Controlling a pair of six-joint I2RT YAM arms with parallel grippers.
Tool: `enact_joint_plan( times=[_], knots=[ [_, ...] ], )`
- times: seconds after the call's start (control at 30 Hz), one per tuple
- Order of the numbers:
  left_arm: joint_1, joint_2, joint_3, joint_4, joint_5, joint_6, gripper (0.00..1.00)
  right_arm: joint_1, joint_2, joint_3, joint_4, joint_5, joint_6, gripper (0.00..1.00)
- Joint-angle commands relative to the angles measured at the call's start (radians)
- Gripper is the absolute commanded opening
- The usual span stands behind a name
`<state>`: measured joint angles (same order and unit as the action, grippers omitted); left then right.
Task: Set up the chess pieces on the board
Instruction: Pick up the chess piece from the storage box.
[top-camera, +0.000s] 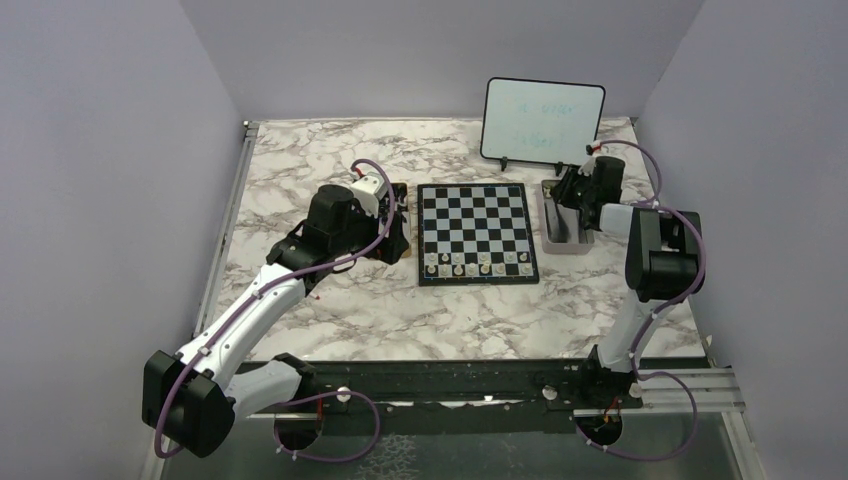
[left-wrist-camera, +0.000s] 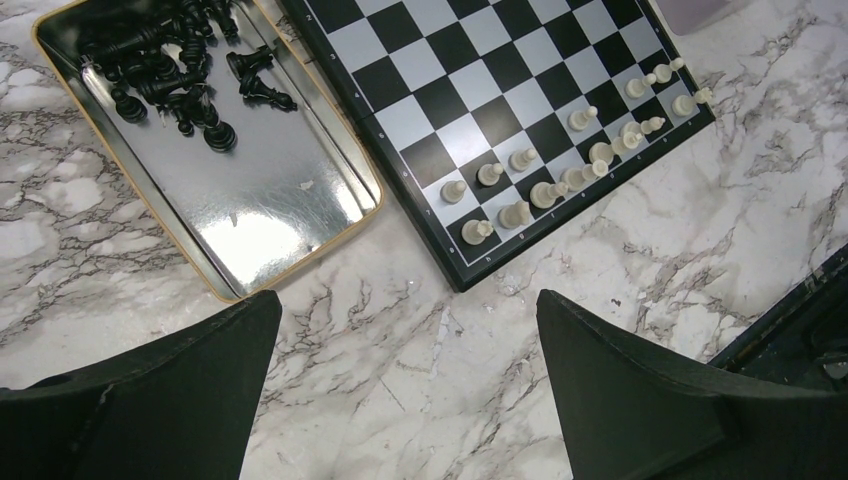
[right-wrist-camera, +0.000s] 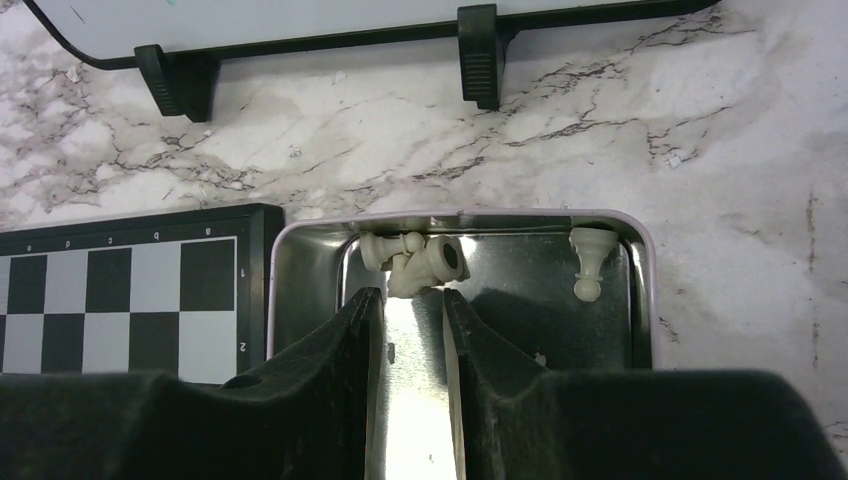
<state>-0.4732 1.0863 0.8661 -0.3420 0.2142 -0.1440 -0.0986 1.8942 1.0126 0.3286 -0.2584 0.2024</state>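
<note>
The board (top-camera: 477, 212) lies mid-table with cream chess pieces (top-camera: 478, 264) on its two nearest rows. My right gripper (right-wrist-camera: 413, 295) is low inside a small metal tray (right-wrist-camera: 300, 270) right of the board. Its jaws stand narrowly open, with bare tray floor between them. A clump of cream pieces (right-wrist-camera: 415, 262) lies just past the fingertips, and a single piece (right-wrist-camera: 590, 262) lies in the far right corner. My left gripper (left-wrist-camera: 410, 310) hangs wide open above bare marble, near the board's corner (left-wrist-camera: 470, 270), holding nothing.
A gold-rimmed tin (left-wrist-camera: 270, 200) left of the board holds several black pieces (left-wrist-camera: 170, 70). An upright whiteboard (top-camera: 543, 118) stands behind the right tray, its feet (right-wrist-camera: 478, 45) close to the tray's far wall. Side walls enclose the marble table.
</note>
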Motion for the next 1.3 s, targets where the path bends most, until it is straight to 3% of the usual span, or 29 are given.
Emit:
enact_joint_plan(
  times=[0.0, 0.33, 1.0, 1.27],
  knots=[
    [0.004, -0.02, -0.01, -0.002, 0.009, 0.015, 0.99, -0.004, 0.015, 0.025, 0.067, -0.033, 0.019, 0.33],
    [0.004, -0.015, -0.009, -0.002, 0.011, 0.016, 0.99, -0.004, 0.057, 0.098, -0.061, 0.025, 0.089, 0.38],
    [0.004, -0.023, -0.01, -0.002, 0.01, 0.018, 0.99, -0.004, 0.056, 0.042, -0.019, 0.109, 0.255, 0.38],
    [0.004, -0.029, -0.012, -0.002, 0.004, 0.018, 0.99, -0.005, 0.07, -0.003, 0.073, 0.078, 0.359, 0.38]
  ],
)
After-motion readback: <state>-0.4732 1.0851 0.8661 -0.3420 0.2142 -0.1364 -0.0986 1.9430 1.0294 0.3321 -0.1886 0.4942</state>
